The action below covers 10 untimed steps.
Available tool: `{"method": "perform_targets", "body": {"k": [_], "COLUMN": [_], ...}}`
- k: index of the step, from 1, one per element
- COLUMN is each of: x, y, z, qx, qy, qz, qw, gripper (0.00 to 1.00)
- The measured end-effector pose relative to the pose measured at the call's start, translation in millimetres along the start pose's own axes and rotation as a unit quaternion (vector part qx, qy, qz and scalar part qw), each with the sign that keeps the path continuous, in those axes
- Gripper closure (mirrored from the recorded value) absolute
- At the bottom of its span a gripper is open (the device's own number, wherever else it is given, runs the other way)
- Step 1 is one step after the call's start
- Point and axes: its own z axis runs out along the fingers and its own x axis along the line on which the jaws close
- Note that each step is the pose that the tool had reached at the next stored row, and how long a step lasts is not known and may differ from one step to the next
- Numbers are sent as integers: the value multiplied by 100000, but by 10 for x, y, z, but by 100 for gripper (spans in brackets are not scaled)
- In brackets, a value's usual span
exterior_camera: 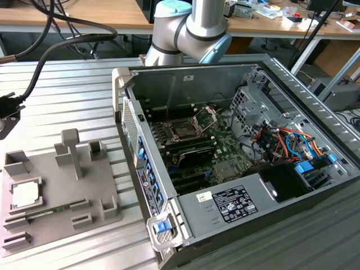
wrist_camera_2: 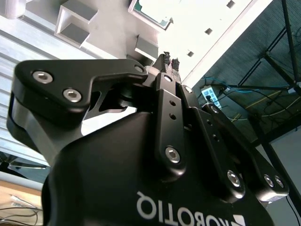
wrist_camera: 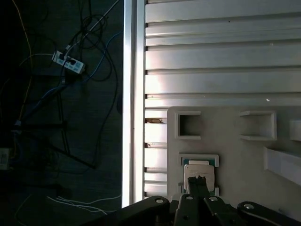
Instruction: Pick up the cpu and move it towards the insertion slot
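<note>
The cpu (exterior_camera: 25, 194) lies flat, silvery-white face up, in a square recess of the grey tray (exterior_camera: 62, 180) at the exterior view's left. The insertion slot (exterior_camera: 184, 130), a dark socket with a shiny frame and its plate raised, sits on the motherboard inside the open computer case. In both wrist views my gripper (wrist_camera: 200, 180) hangs above the tray with its black fingertips (wrist_camera_2: 170, 61) pressed together and nothing between them. The cpu (wrist_camera: 199, 169) shows just beyond the fingertips in the first wrist view, and its corner (wrist_camera_2: 153, 10) shows in the second wrist view. The arm (exterior_camera: 191, 25) rises behind the case.
A long green memory stick (exterior_camera: 48, 209) lies in the tray beside the cpu, among raised grey posts (exterior_camera: 71, 149). The open case (exterior_camera: 236, 152) holds cables and drive bays. The ribbed aluminium table (wrist_camera: 211, 56) ends at an edge (wrist_camera: 134, 94), with cables on the floor below it.
</note>
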Motion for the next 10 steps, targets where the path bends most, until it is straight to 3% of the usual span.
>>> {"method": "perform_targets", "body": {"k": [10], "x": [35], "y": [0], "z": [3], "qx": [1], "qy": [0], "qz": [-1], "qw": [100000], "gripper": [89]}}
